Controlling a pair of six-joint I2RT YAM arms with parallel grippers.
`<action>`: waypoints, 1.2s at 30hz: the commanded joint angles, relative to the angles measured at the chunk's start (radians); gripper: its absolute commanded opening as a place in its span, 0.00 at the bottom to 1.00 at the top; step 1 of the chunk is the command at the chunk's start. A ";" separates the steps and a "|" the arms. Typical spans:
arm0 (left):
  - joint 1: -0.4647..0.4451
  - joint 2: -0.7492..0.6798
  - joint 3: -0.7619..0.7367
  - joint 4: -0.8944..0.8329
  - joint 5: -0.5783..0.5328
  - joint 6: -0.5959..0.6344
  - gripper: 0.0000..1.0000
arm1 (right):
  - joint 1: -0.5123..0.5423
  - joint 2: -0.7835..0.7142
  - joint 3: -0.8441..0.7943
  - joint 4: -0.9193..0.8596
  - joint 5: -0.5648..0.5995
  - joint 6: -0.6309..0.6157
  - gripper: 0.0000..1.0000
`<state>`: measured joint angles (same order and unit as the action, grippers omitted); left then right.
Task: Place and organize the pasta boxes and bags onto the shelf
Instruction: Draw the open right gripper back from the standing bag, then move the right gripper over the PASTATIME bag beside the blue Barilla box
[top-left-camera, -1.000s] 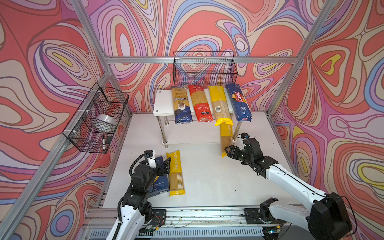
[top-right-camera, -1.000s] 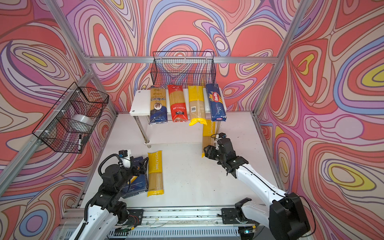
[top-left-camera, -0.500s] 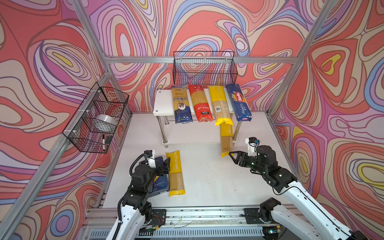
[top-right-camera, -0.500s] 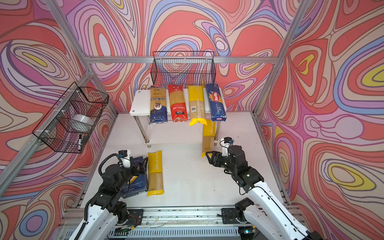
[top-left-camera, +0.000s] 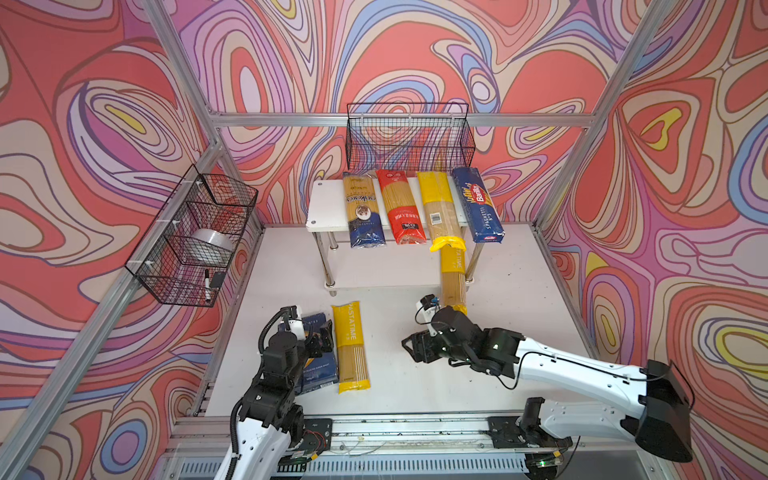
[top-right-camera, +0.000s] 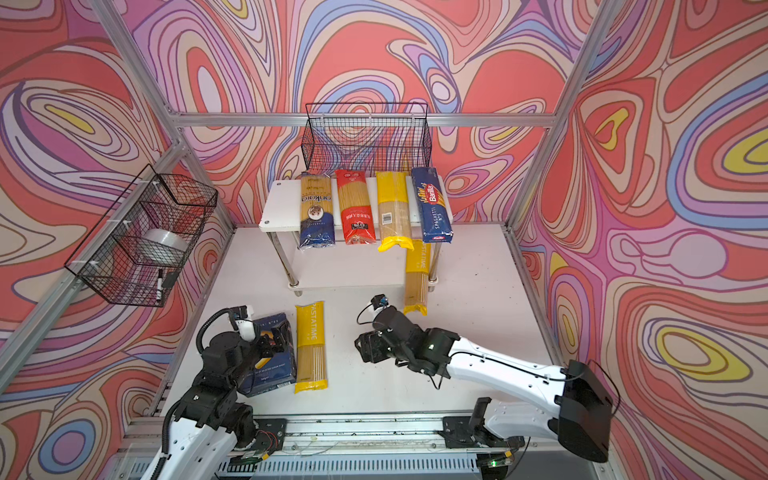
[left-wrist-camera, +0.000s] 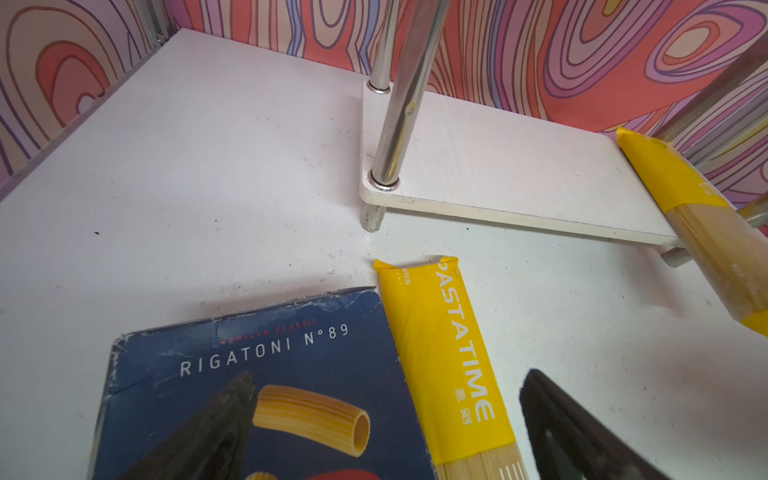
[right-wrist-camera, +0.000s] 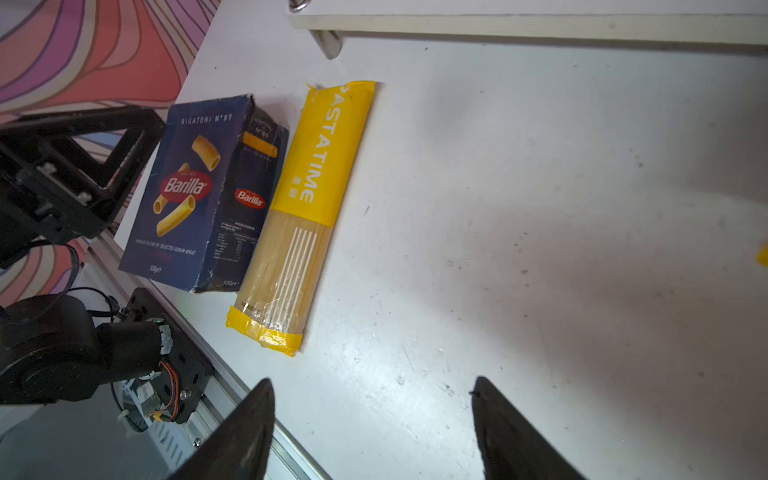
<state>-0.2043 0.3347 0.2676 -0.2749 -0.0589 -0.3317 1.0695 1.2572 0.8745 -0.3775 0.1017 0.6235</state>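
The shelf (top-left-camera: 325, 204) stood at the back of the white table (top-left-camera: 523, 299). Four items lay side by side on its top board, their near ends overhanging the front edge: the gold-and-navy bag (top-left-camera: 362, 214), the red-ended bag (top-left-camera: 400, 208), a yellow-ended bag (top-left-camera: 440, 210) and the Spaghetti box (top-left-camera: 478, 205). A second yellow-ended bag (top-left-camera: 452, 278) lay only half on the shelf, its far end on the lower board at the right side and its near end jutting out above the table. Two items lay on the table in front of the shelf: the third yellow-ended bag (top-left-camera: 351, 353), flat, and the Rigatoni box (right-wrist-camera: 187, 195), face up, close along its side. The left gripper (left-wrist-camera: 388, 376) was poised over this pair, fingers spread, one over the box face and the other beyond the bag; contact could not be determined. The right gripper (right-wrist-camera: 372, 384) hung above bare table between the two loose bags, fingers wide apart, with nothing between them.
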 joint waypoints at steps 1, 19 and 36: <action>-0.001 -0.001 0.038 -0.084 -0.147 -0.050 1.00 | 0.069 0.084 0.051 0.054 0.133 0.019 0.78; 0.007 0.070 0.049 -0.033 -0.010 0.009 1.00 | 0.184 0.609 0.293 0.247 0.112 0.103 0.91; 0.006 -0.086 0.020 -0.089 -0.018 0.003 1.00 | 0.187 0.773 0.417 0.138 0.157 0.073 0.95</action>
<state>-0.2028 0.2356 0.2981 -0.3500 -0.0788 -0.3332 1.2514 2.0064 1.2778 -0.2020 0.2298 0.6971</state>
